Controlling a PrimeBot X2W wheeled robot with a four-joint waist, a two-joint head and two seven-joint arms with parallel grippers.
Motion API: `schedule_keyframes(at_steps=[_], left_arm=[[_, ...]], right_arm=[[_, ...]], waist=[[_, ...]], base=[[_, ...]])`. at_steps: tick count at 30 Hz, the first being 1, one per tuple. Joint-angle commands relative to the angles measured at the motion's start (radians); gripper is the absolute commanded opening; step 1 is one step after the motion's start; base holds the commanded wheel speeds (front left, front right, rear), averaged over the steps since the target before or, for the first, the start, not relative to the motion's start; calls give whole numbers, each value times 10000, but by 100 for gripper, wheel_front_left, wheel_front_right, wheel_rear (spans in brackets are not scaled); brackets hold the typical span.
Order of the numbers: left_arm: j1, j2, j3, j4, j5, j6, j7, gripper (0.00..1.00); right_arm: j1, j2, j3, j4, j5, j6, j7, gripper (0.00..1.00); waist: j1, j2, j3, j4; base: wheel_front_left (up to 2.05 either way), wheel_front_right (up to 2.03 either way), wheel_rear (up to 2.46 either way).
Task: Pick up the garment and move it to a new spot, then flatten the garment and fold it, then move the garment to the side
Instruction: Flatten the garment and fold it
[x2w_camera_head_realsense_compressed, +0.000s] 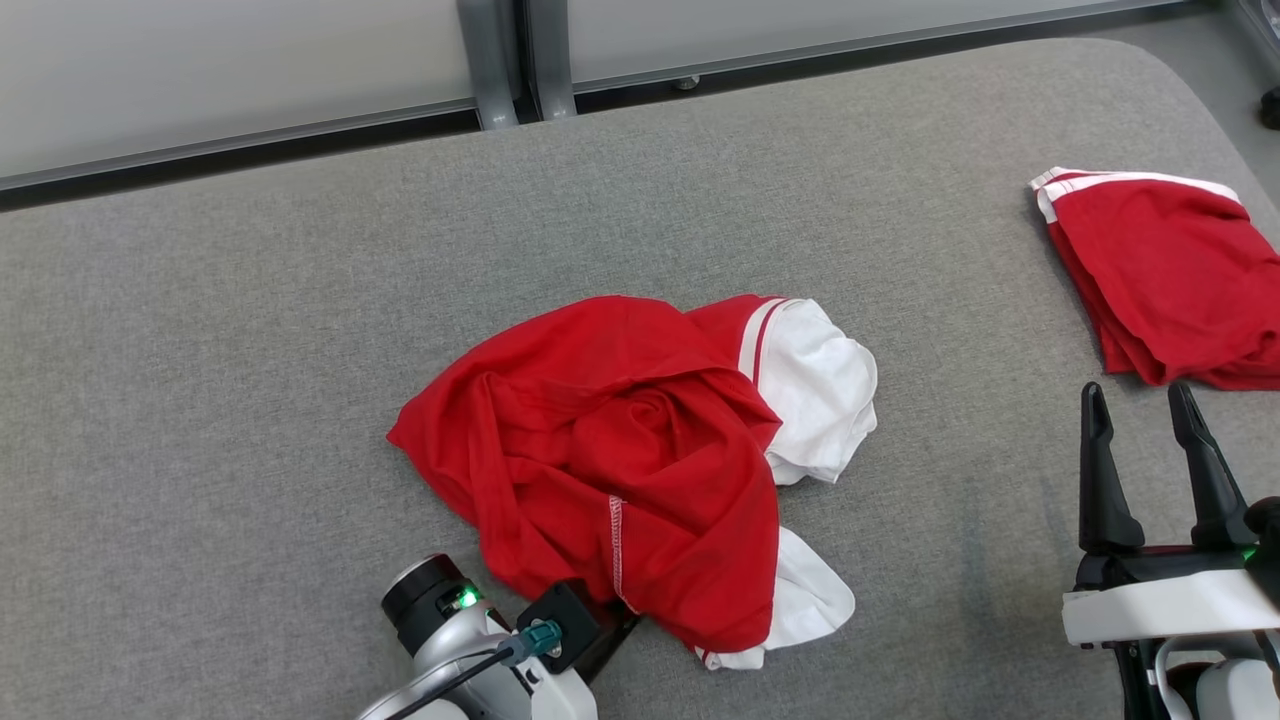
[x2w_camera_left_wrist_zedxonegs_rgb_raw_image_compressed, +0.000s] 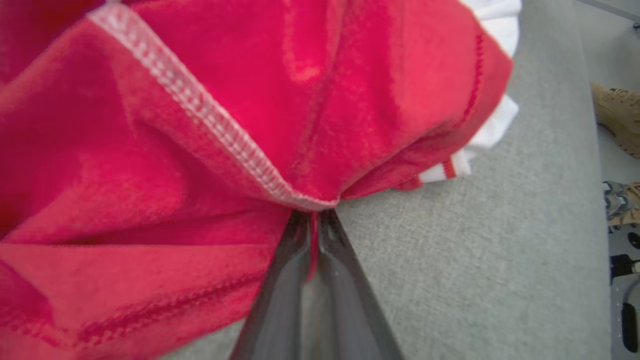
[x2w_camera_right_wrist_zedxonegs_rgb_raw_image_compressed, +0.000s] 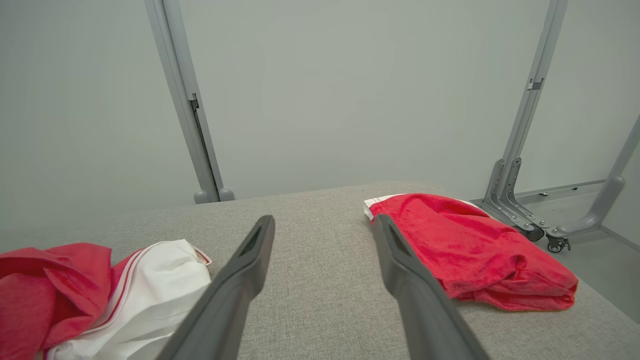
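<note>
Garment (x2w_camera_head_realsense_compressed: 610, 450) crumpled, centre of bench (x2w_camera_head_realsense_compressed: 230, 360); soft, light, limp, likely drapes and bunches. Left pincer (x2w_camera_left_wrist_zedxonegs_rgb_raw_image_compressed: 315, 216) nipped narrow on hem (x2w_camera_left_wrist_zedxonegs_rgb_raw_image_compressed: 220, 135); stitched edge judged best hold. Right pincer (x2w_camera_head_realsense_compressed: 1142, 405) wide, empty, well apart

pale arms, dark fingers
left gripper (x2w_camera_left_wrist_zedxonegs_rgb_raw_image_compressed: 314, 225): two long dark grey fingers (x2w_camera_left_wrist_zedxonegs_rgb_raw_image_compressed: 280, 300); its wrist (x2w_camera_head_realsense_compressed: 440, 645) is silver-grey with a black round cap (x2w_camera_head_realsense_compressed: 422, 590), green light (x2w_camera_head_realsense_compressed: 467, 598), teal plug (x2w_camera_head_realsense_compressed: 543, 634) and black cable (x2w_camera_head_realsense_compressed: 455, 682). right gripper (x2w_camera_head_realsense_compressed: 1137, 400): black tapered fingers on a white band (x2w_camera_head_realsense_compressed: 1160, 608), second green light (x2w_camera_head_realsense_compressed: 1248, 553), pale cable loop (x2w_camera_head_realsense_compressed: 1165, 678) under it.
</note>
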Motion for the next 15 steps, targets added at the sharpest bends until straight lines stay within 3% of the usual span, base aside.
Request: schedule_keyframes(at_steps=[1, 7, 12, 15], left_arm=[[278, 299, -339, 314, -271, -7, 447, 0], [705, 554, -119, -1999, -2177, -10, 493, 0], [1567, 1060, 543, -5138, -4691, -11, 781, 0], [2149, 828, 1392, -6598, -6395, 70, 310, 0]], right_arm=[[-30, -45, -26, 29, 69, -3, -51, 100], [190, -45, -283, 17, -18, -3, -51, 100], [323, -45, -342, 16, -112, -3, -51, 100], [317, -46, -293, 12, -134, -3, -51, 100]], waist=[[0, 0, -39, -4], [0, 0, -252, 175], [0, 0, -454, 493], [0, 0, -545, 684]], base=[[0, 0, 0], [0, 0, 0], [0, 0, 0], [0, 0, 0]])
